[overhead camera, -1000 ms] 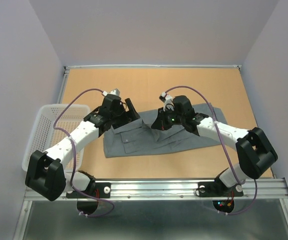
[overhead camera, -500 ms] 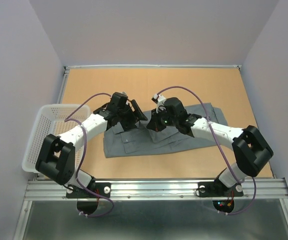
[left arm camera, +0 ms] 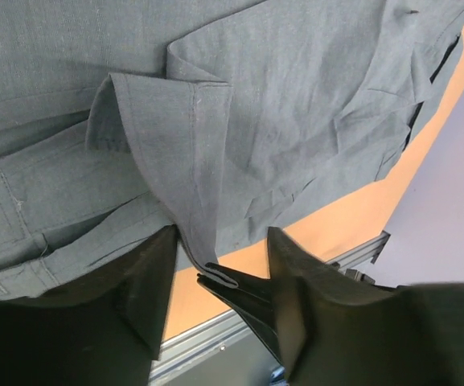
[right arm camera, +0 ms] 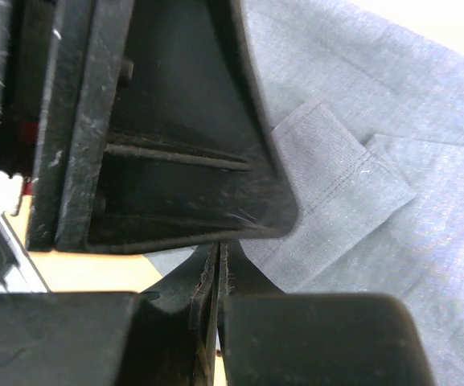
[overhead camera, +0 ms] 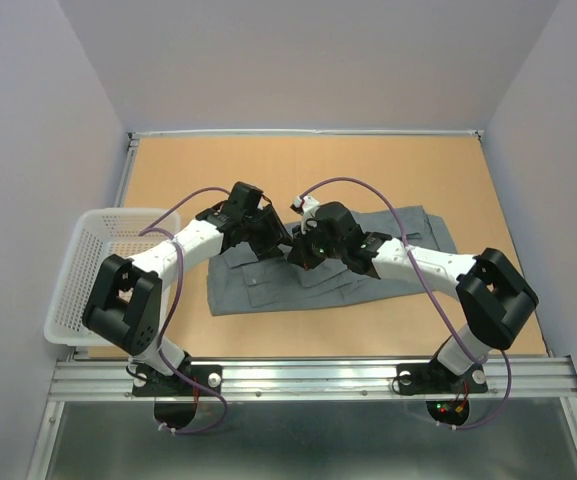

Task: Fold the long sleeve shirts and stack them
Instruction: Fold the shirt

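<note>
Now the left arm is swinging in to centre, its left fingers narrowing around the raised cuff but standing apart, not yet touching. The right fingers are pinching that cuff's edge. The shirt is lying mostly flat mid-bench. Likely a handover; folding is already under way.

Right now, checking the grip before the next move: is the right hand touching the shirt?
Touching. Left wrist view: a hanging flap of the shirt ends pinched in the shut right hand.
</note>
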You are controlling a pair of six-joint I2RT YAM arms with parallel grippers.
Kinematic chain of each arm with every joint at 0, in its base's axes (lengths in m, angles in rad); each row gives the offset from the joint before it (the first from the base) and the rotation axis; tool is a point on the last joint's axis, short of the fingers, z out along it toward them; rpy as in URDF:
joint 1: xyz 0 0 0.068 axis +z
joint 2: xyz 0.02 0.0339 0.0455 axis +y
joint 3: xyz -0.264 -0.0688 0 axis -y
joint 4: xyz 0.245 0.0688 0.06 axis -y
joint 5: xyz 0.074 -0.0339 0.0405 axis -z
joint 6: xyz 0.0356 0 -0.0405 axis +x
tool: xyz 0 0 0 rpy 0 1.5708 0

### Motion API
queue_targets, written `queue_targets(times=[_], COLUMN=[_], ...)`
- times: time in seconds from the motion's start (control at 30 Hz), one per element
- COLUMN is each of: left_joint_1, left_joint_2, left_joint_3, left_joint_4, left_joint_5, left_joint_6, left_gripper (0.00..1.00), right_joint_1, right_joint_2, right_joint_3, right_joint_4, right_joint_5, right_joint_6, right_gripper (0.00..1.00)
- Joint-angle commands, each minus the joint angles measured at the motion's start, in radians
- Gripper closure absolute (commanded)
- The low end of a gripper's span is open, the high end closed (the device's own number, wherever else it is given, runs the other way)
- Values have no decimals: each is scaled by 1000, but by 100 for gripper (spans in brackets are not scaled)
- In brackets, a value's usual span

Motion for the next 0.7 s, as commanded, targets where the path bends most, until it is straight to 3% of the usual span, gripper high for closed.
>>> queue_targets(times=[0.0,0.13,0.23,0.27,0.37,0.43,0.47,0.5,0.57,0.67], left_joint_1=[-2,-2,-2,-2,-2,1,1,2,4,4], left_joint_2=[8,23,17,17,16,9,2,-7,-21,-55], left_joint_3=[15,44,41,40,43,49,60,73,89,101], left_joint_4=[-17,-38,-46,-49,-58,-71,-78,-98,-139,-181], left_joint_5=[33,25,21,21,18,7,1,-19,-60,-82], left_joint_6=[1,14,16,17,24,36,45,69,96,154], left_gripper=[47,55,69,79,90,99,100,100,100,100], right_joint_1=[12,17,17,19,19,19,19,17,9,-59], right_joint_2=[-17,-23,-32,-34,-41,-49,-63,-72,-112,-165], right_joint_3=[66,59,49,47,44,47,53,78,101,147], right_joint_4=[27,25,27,24,22,16,1,-62,-123,-231], right_joint_5=[42,68,83,82,79,88,111,135,245,319], right_joint_6=[-39,-56,-64,-65,-67,-61,-59,-59,-62,-61], right_gripper=[98,98,97,97,94,84,74,55,42,31])
